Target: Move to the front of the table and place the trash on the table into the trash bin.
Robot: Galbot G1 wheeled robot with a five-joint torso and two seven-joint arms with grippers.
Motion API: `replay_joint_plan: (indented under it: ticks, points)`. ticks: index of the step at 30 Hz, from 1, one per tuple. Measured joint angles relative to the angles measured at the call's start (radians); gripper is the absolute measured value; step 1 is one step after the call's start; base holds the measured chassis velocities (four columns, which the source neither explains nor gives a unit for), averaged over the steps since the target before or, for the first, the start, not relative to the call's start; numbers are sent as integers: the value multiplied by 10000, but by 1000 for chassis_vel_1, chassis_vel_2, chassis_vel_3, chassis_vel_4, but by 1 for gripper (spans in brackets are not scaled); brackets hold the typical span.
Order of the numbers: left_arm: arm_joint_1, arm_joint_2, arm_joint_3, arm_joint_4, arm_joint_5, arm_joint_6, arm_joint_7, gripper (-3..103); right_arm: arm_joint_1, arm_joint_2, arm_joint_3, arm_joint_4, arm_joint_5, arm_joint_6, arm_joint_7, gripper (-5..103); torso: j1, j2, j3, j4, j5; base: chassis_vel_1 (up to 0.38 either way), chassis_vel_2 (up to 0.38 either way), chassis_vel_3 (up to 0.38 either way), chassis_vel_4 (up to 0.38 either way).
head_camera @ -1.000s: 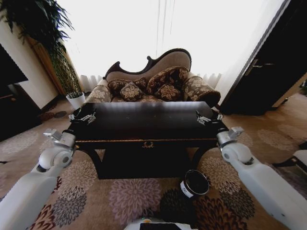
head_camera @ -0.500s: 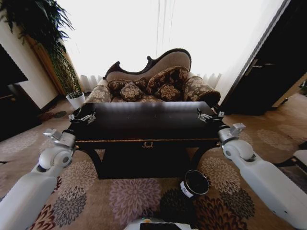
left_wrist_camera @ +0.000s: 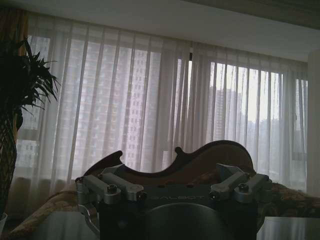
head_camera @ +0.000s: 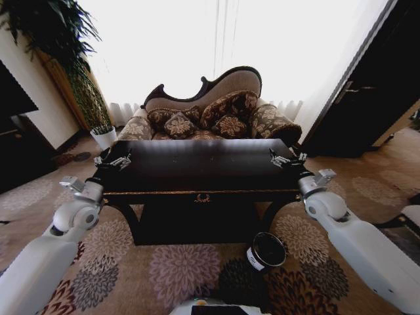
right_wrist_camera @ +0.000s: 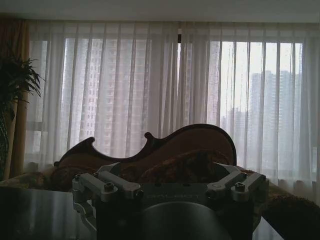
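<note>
The dark glossy table [head_camera: 197, 169] stands straight ahead, its gold ornament [head_camera: 202, 197] facing me. I see no trash on its top; the trash is out of view. The black trash bin [head_camera: 266, 251] with a white label sits on the carpet below the table's front right corner. My left gripper [head_camera: 113, 161] hovers at the table's left end, open, and holds nothing. My right gripper [head_camera: 287, 159] hovers at the right end, also open and holding nothing. In the left wrist view the left gripper [left_wrist_camera: 174, 192] has its fingers spread apart, as does the right gripper [right_wrist_camera: 170, 190] in the right wrist view.
A patterned sofa [head_camera: 210, 111] with cushions stands behind the table before curtained windows. A white plant pot [head_camera: 104, 136] and tall plant [head_camera: 59, 39] are at the back left, dark furniture [head_camera: 16, 131] at the left, a dark door [head_camera: 367, 92] at the right. Flowered carpet surrounds the table.
My right arm has shifted slightly outward and its gripper has edged right along the table's end. The left arm, the bin and the table have stayed put.
</note>
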Motion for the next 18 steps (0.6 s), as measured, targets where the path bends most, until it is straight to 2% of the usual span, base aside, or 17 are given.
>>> replay_joint_plan:
  ticks: [18]
  points:
    - [0,0,0,-1,0,0,0,100,-8,9,12,6,-8,12,-11,100,-5,1,-1,0,0,83,-96,-90,89]
